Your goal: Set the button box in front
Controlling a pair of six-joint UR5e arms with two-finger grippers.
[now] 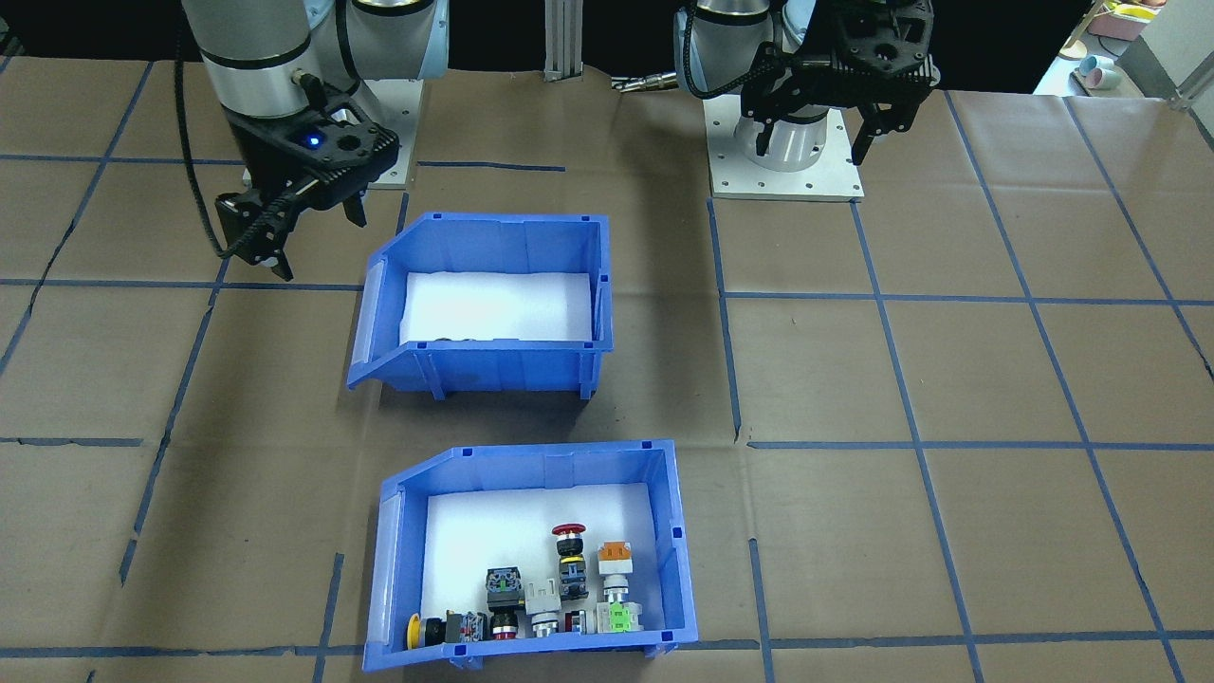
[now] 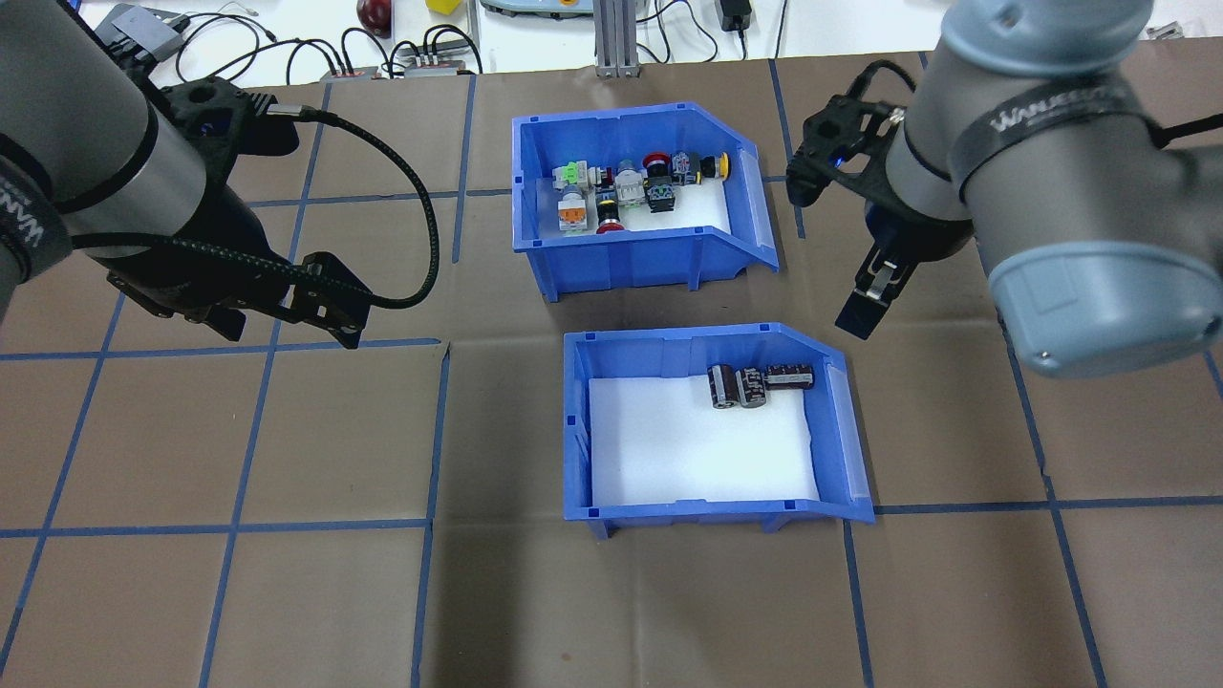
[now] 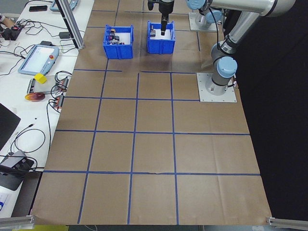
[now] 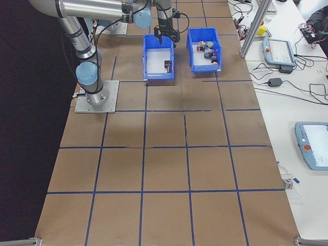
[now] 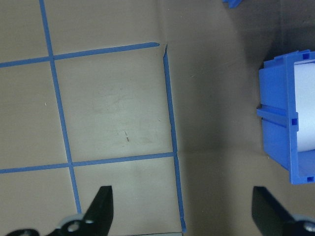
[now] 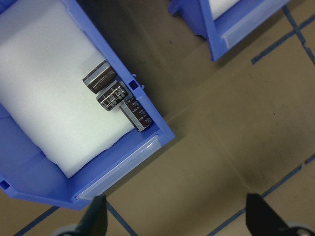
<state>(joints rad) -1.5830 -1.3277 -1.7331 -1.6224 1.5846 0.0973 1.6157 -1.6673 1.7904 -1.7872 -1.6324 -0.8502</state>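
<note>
Nearest the front-facing camera sat the button box (image 1: 531, 560), a blue bin with a white foam floor holding assorted switches, a red mushroom button (image 1: 568, 531) and an orange one (image 1: 615, 552) among them. Behind it, closer to the robot's bases, stood a second blue bin (image 1: 488, 304), and brown paper marked with blue tape lines covered the table (image 1: 948, 379) around both.

From the front, that second bin's foam looked almost bare; the overhead view showed black cylindrical parts (image 2: 760, 385) lying against its far wall, and the right wrist view showed them too. Cables and a teach pendant (image 3: 38, 57) appeared in the side and overhead views, off the table's edge.

Both grippers hung above the table, holding nothing. The right gripper (image 2: 874, 296), fingers spread apart, hovered just beside the second bin's open-front corner, with the button box a little farther off. The left gripper (image 2: 287, 315), also spread wide, was well apart from the button box, over bare paper.
</note>
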